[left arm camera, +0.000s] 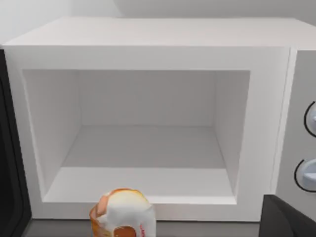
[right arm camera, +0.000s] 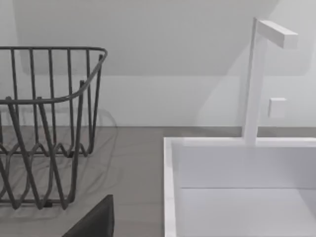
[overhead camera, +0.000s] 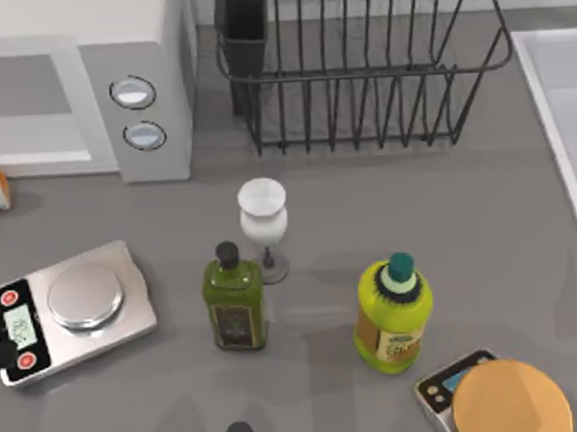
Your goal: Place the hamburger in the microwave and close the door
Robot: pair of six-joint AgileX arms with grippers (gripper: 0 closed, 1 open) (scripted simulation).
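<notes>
Nearest the left wrist camera, the hamburger (left arm camera: 122, 213) sits just outside the microwave (left arm camera: 148, 64), whose cavity gapes empty. Whether either gripper is clenched or released, I cannot tell.

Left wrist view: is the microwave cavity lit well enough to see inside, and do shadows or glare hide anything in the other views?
Left wrist view: the microwave cavity is evenly lit, its walls softly shaded, with the hamburger plain in front. Top view: soft shadows fall beside the olive oil bottle and goblet, hiding nothing. Right wrist view: the faucet casts a faint shadow on the wall; no glare.
</notes>
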